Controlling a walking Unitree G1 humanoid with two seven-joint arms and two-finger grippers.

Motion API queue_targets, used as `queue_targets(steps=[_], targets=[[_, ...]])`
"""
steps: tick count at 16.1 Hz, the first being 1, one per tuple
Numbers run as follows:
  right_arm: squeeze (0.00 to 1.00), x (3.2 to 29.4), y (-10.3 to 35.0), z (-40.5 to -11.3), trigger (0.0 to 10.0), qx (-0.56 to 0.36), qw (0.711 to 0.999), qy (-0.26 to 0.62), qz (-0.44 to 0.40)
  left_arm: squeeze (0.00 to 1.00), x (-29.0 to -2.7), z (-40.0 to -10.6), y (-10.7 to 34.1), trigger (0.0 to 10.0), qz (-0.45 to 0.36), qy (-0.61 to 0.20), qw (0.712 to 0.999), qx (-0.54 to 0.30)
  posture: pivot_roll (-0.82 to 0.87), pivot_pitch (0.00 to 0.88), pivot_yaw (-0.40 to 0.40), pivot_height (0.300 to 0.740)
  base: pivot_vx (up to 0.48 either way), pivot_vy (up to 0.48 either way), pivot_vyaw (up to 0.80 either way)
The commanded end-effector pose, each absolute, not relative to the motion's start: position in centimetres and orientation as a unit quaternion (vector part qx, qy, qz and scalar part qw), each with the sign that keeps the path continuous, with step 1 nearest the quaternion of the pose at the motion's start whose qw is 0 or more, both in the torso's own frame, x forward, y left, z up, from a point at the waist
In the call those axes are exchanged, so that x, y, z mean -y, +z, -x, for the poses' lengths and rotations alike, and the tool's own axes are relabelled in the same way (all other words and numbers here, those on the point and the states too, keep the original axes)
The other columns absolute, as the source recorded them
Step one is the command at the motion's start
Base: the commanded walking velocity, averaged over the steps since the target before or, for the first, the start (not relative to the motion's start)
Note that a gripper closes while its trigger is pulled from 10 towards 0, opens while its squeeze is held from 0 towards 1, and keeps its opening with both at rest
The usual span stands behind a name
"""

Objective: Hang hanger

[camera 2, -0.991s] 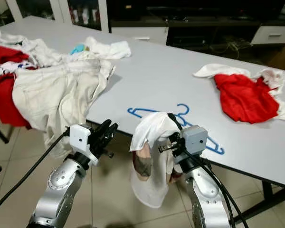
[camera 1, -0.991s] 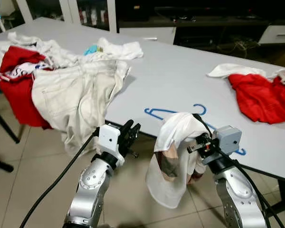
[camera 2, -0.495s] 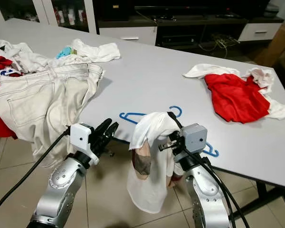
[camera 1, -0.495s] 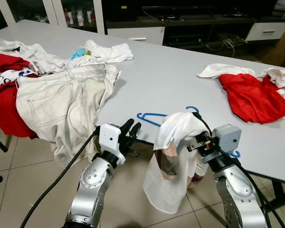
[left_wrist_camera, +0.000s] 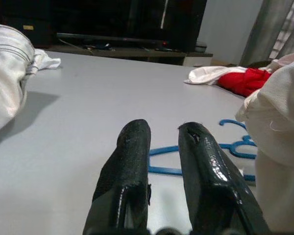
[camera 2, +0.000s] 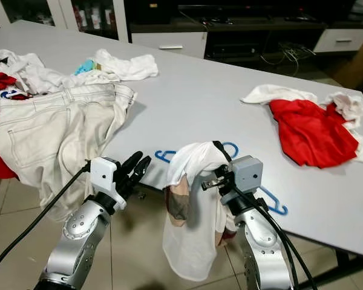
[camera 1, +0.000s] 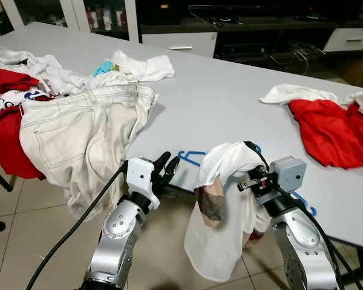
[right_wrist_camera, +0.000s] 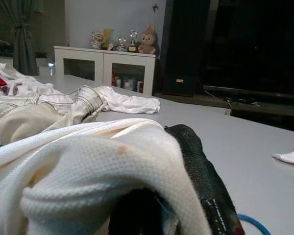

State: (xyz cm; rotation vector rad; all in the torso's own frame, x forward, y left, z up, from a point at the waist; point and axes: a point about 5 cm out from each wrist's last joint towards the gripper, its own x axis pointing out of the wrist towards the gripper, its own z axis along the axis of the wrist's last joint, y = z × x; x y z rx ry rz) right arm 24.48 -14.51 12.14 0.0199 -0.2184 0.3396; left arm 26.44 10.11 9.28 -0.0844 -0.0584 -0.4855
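Left eye view: grey table across the frame. Blue hanger flat on the near edge of it, mostly hidden behind a white shirt. Shirt bunched over the right gripper, clamped there, draping down past the table edge toward the tiled floor. Left gripper's fingertips just inside the table edge, pointing at the hanger's near end, fingers close together with a narrow gap and nothing between them. Pale jeans spilling over the left edge of the table, beside a red garment and a heap of white clothes. Further red and white clothes at the right.

Right eye view: same layout. Hanger hook peeking out behind the shirt, another stretch of blue running right of the wrist camera box.

Left wrist view: two black fingers nearly parallel, slightly apart, empty, hovering above the table surface. Blue hanger lying just beyond the fingertips, touching the table. White shirt hanging close on one side; red cloth far off.

Right wrist view: white knit fabric heaped over the fingers, one black finger showing through, pressed against the cloth. Sliver of blue hanger on the table beyond. Jeans and white clothes farther back, a white cabinet behind.
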Motion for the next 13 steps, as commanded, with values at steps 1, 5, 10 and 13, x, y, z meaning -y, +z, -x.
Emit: queue_targets(steps=[1, 5, 10, 13], targets=[[0.00, 14.68, 12.65, -24.77, 10.0, 0.123, 0.979, 0.165, -0.003, 0.00, -10.06, -26.62, 9.46, 10.0, 0.038, -0.238, 0.970, 0.034, -0.05, 0.000, -0.027, 0.740, 0.360, 0.000, 0.00], [0.00, 14.70, 12.63, -24.88, 10.0, 0.125, 0.979, 0.164, -0.002, 0.00, -10.10, -26.65, 9.46, 10.0, 0.038, -0.237, 0.970, 0.034, -0.05, 0.000, -0.027, 0.740, 0.421, 0.000, 0.00], [0.00, 14.70, 12.63, -24.96, 10.0, 0.125, 0.979, 0.163, -0.002, 0.00, -10.09, -26.77, 9.50, 10.0, 0.038, -0.237, 0.970, 0.034, -0.05, 0.000, -0.023, 0.740, 0.480, 0.000, 0.00], [0.00, 14.74, 12.60, -24.93, 10.0, 0.125, 0.979, 0.163, -0.002, 0.00, -10.07, -26.80, 9.50, 10.0, 0.037, -0.238, 0.970, 0.034, -0.05, 0.000, -0.023, 0.740, 0.480, 0.000, 0.00]])
